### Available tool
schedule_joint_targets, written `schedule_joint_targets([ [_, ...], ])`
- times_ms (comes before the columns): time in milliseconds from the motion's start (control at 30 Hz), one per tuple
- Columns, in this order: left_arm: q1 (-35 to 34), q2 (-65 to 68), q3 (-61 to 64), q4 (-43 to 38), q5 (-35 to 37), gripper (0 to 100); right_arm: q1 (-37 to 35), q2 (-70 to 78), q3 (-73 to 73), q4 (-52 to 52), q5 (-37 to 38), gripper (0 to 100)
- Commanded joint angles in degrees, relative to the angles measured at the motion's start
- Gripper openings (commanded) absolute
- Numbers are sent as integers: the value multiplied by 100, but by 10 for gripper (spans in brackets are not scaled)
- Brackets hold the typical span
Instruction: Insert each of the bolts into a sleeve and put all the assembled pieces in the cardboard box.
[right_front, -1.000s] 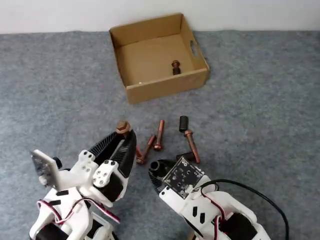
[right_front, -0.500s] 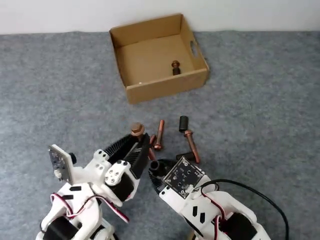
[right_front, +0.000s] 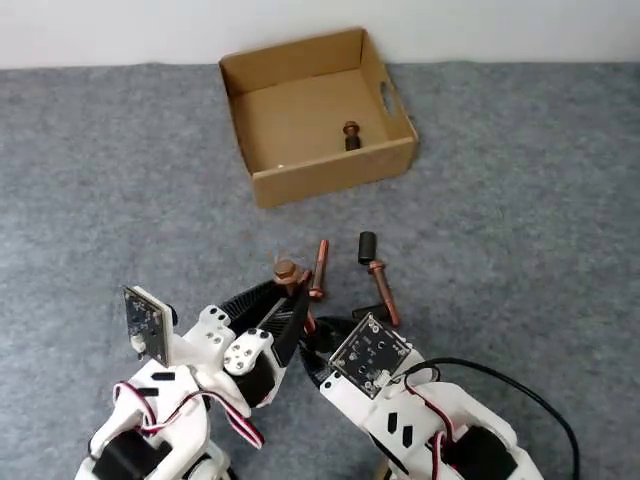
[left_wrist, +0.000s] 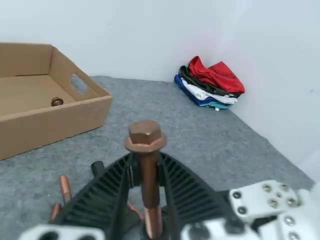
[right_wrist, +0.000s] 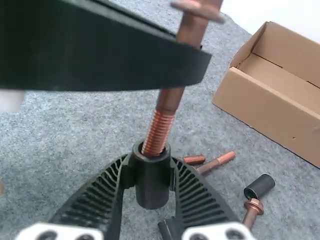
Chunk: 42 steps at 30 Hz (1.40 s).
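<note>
Grey carpet covers the table (right_front: 520, 200), where the left gripper (left_wrist: 146, 167) clamps a copper bolt (left_wrist: 145, 136) upright, threads down, tip at the mouth of the black sleeve (right_wrist: 151, 192) pinched in the right gripper (right_wrist: 150, 175) for insertion; the cardboard box (right_front: 330, 172) sits beyond.

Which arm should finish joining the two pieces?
Left, probably: the left pincer holds the bolt with its threaded tip at the mouth of the sleeve, which the right pincer grips.

floor: grey carpet (right_front: 520, 180) | walls: plain white wall (left_wrist: 150, 35), two meeting at corner | corner: folded clothes pile (left_wrist: 210, 82), red on top | light: even
</note>
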<state>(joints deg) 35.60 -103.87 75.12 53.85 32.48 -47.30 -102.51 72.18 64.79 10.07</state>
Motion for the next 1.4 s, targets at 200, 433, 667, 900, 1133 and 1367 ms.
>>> schedule_joint_targets([
  [200, 484, -35, 22, 721, -615, 4, -13, -57, -360, -145, 26, 8],
  [433, 642, -35, -330, 1547, -1020, 4, -13, -57, -352, -136, 26, 8],
  [667, 598, -35, -338, 1574, -1266, 96, -13, -57, -352, -136, 26, 8],
  [900, -123, 114, -505, 1582, -1530, 215, -13, -57, -334, -136, 44, 8],
  [1133, -308, 668, -1358, 1591, -1503, 216, -13, -57, -220, -136, 26, 8],
  [1367, -835, 958, -1815, 1565, -1468, 112, 462, -57, -185, -92, 9, 8],
])
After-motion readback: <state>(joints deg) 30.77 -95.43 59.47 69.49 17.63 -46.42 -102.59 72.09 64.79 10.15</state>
